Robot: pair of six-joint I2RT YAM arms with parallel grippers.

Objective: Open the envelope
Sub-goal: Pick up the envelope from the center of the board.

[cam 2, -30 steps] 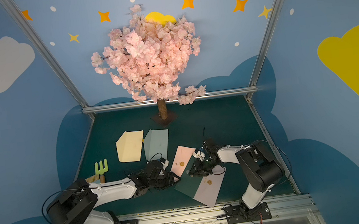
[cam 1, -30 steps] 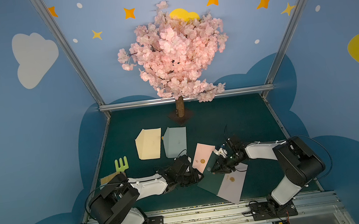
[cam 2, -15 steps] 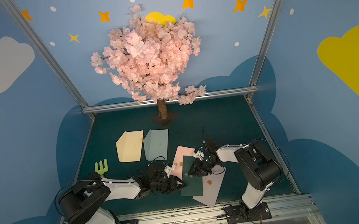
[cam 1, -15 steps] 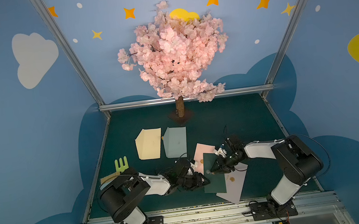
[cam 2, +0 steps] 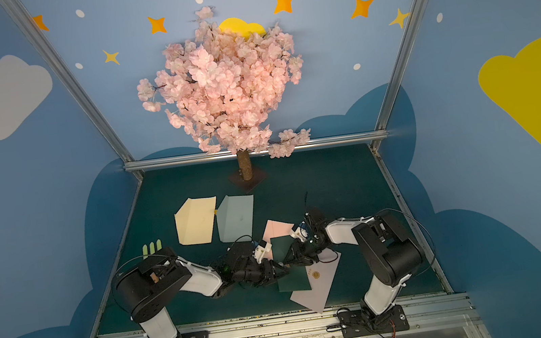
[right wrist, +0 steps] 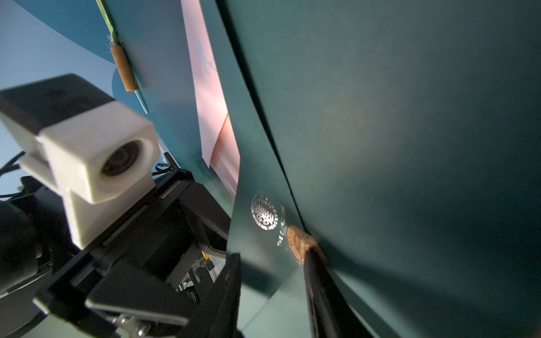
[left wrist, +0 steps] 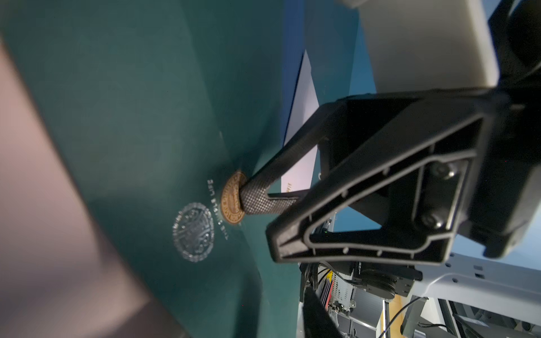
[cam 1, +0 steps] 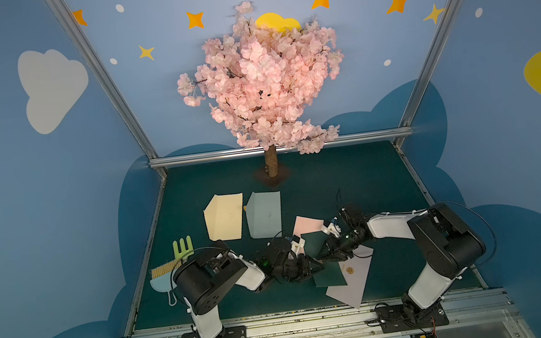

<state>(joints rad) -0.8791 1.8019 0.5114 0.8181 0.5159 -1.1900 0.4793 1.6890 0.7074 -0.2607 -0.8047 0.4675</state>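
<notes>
On the tabletop (cam 1: 351,173), left end effector (cam 1: 312,267) had reached the envelope (cam 1: 330,274) ahead, closure indeterminate; right end effector (right wrist: 270,257), spread, touched the seal (right wrist: 297,238). Opening remained pending.

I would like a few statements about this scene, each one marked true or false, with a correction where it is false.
1. A fingertip of the right end effector touches the gold seal on the dark green envelope. True.
2. The cream envelope touches the dark green envelope. False: it lies apart, farther back, beside the light blue envelope.
3. In a top view, the dark green envelope covers part of a pale lavender envelope. True.
4. The tree has green leaves. False: pink blossoms.
</notes>
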